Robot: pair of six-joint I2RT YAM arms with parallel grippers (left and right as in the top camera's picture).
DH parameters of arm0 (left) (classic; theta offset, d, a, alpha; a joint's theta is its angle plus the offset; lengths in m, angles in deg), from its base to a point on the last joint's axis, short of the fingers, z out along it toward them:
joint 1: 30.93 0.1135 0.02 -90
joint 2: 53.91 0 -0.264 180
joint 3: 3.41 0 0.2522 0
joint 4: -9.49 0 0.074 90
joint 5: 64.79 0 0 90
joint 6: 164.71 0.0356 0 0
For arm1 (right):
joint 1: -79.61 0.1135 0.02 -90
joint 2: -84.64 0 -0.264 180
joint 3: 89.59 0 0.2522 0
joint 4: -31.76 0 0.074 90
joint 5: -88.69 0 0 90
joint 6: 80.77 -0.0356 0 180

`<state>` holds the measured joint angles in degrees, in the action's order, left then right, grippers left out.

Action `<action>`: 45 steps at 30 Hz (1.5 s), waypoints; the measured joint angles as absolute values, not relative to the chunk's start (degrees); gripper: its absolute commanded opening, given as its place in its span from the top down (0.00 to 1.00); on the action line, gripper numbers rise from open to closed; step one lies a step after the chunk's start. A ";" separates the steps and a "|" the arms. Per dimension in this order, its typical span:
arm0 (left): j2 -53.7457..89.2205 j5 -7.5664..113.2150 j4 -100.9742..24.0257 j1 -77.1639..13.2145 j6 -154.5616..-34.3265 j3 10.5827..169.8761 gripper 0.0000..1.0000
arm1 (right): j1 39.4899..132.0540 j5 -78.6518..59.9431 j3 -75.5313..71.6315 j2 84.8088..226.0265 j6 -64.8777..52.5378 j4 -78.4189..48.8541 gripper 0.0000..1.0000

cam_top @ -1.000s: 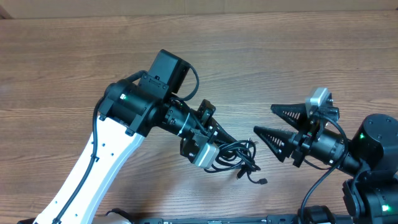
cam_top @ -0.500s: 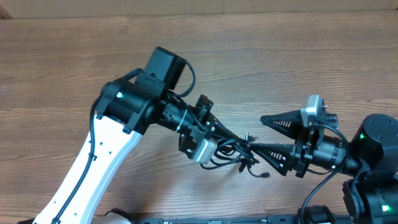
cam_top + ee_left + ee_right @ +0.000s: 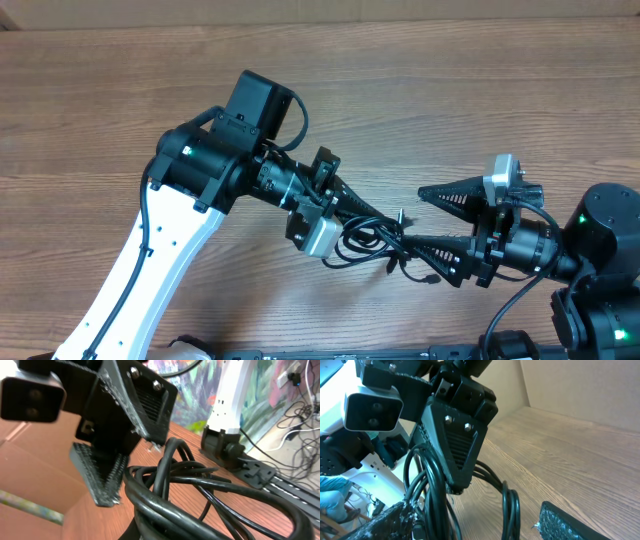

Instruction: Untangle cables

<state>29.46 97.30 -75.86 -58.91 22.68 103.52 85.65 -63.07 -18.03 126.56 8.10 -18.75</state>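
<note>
Right jaws: 1 second back they sit clear of the cables [image 3: 365,243], on the side away from the left arm [image 3: 195,170]. Now they are pushed in and spread wider. From overhead, 1 finger lies in among the loops just past the tips of the left jaws. The other stands over bare worktop [image 3: 450,80], touching no cord. The right wrist view agrees: its 2 fingers sit far apart at the bottom corners with cable loops between them and nothing pinched.

Left jaws: clamped fully shut on the bundle, same as a second ago. The knot sits at their tips and just beneath them. In the left wrist view the thick loops fill the foreground right under the camera.

Reading: you are at the approach for a second grip, not yet pulling. The tangle looks as tightly packed as before, so no untangling is done. The wider spread gives room to take a strand, but several loops lie between the right jaws. Close on all of them and a pull likely tightens the knot. Aim for 1 outer loop, then draw away from the left jaws.
</note>
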 measured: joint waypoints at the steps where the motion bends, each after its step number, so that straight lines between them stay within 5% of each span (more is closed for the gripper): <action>1: 29.46 97.67 -75.36 -58.91 22.68 103.52 0.96 | 85.65 -63.24 -18.03 126.53 8.10 -18.73 0.22; 22: 29.49 101.06 -64.34 -62.19 14.15 103.52 0.96 | 85.65 -64.95 -18.03 126.53 7.95 -21.13 0.23; 24: 29.49 100.63 -62.72 -63.04 12.14 103.52 0.96 | 85.63 -64.97 -18.03 126.53 7.97 -21.28 0.31; 29: 29.49 98.83 -61.59 -64.12 9.39 103.52 0.96 | 85.65 -63.79 -18.00 126.38 7.99 -21.90 0.73; 32: 29.77 97.06 -61.37 -64.09 8.78 103.52 0.96 | 85.76 -62.24 -17.98 126.07 8.30 -22.68 0.89; 35: 30.03 96.25 -61.26 -63.94 8.21 103.52 0.96 | 85.76 -60.20 -17.98 125.83 8.26 -23.69 0.96; 45: 30.03 95.42 -61.02 -63.94 7.90 103.52 0.96 | 85.76 -59.33 -17.98 125.81 8.39 -24.63 0.91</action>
